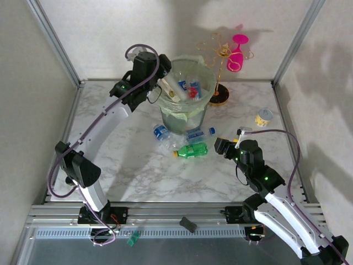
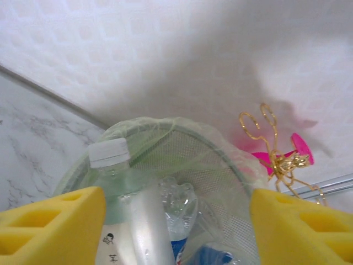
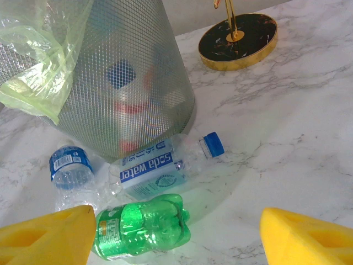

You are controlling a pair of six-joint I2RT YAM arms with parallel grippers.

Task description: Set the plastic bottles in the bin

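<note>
Left gripper [image 2: 177,226], jaws spread, hangs above the bin [image 2: 220,160]; a white-capped clear bottle [image 2: 113,182] leans inside the bin, beside its left pad. Right gripper [image 3: 176,236], jaws spread and empty, faces a green bottle [image 3: 143,223] lying at the bin's foot.

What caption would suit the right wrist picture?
Open right gripper faces a green bottle, a soda water bottle and a crushed bottle lying beside the bin.

White walls [image 1: 165,27], marble tabletop [image 1: 138,171], aluminium frame posts [image 1: 53,38]
</note>
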